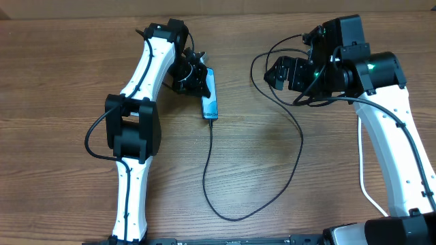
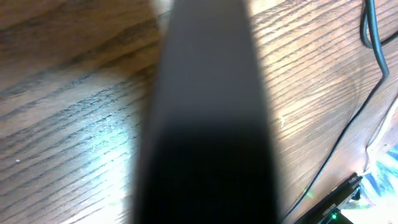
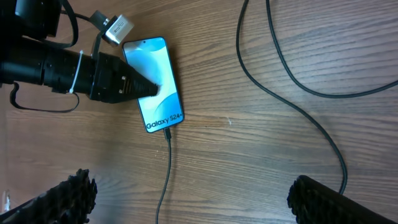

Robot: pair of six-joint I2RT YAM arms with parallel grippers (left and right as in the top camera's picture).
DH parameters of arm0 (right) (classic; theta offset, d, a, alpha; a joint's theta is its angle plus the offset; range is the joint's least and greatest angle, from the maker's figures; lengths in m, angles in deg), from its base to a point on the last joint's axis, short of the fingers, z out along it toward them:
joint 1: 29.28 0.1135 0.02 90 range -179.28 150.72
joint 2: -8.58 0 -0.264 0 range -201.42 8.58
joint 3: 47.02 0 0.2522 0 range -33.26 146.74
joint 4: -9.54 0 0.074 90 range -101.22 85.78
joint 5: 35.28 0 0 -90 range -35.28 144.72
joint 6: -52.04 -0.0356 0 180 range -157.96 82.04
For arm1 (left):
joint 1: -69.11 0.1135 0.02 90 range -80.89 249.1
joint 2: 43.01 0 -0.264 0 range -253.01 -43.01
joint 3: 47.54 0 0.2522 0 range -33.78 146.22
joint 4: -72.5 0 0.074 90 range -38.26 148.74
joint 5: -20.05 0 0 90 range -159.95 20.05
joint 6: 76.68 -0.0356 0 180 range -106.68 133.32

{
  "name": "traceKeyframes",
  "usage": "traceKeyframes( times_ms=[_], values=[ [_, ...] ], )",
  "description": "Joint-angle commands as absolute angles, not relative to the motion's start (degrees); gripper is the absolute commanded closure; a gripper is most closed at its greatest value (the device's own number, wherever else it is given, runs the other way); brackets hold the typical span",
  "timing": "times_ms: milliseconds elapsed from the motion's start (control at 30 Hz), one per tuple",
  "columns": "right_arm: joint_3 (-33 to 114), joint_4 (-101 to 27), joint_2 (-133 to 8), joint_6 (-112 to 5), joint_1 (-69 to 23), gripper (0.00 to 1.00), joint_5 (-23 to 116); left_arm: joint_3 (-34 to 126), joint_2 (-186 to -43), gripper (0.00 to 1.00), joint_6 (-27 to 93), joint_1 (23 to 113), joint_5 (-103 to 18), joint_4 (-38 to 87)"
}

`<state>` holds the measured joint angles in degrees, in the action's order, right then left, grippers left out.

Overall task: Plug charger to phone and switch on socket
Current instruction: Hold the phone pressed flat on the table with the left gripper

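The phone is held tilted above the wooden table, screen up, light blue, with "Galaxy S24+" near its lower short edge. The charger's thin black cable meets that edge with its connector tip. From there it loops down, right and up toward the right arm. My left gripper is shut, and its fingers grip the phone by its left edge. In the left wrist view its dark blurred fingers fill the middle. My right gripper hovers open to the right of the phone, holding nothing. The socket is out of view.
A thick white cable runs down the table beside the right arm. The black charger cable curves across the wood under the right gripper's fingers. A small silver plug sticks out near the left wrist.
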<state>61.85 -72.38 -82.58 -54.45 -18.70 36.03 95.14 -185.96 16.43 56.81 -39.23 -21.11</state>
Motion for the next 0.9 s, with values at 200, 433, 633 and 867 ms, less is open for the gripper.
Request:
traceKeyframes(
  times_ms=[200, 433, 633, 867],
  values=[
    [61.5, -72.3, -82.2, -54.5, -18.7, 0.00, 35.3, 94.8, -186.2, 0.92, 17.4, 57.1, -40.6, -20.7],
    [61.5, -72.3, -82.2, -54.5, -18.7, 0.00, 35.1, 94.8, -186.2, 0.92, 17.7, 57.1, -42.3, -20.2],
    [61.5, -72.3, -82.2, -54.5, -18.7, 0.00, 35.1, 94.8, -186.2, 0.92, 18.0, 57.1, -43.8, -20.2],
    [61.5, -72.3, -82.2, -54.5, -18.7, 0.00, 35.1, 94.8, -186.2, 0.91, 18.7, 57.1, -45.4, -20.2]
  ],
)
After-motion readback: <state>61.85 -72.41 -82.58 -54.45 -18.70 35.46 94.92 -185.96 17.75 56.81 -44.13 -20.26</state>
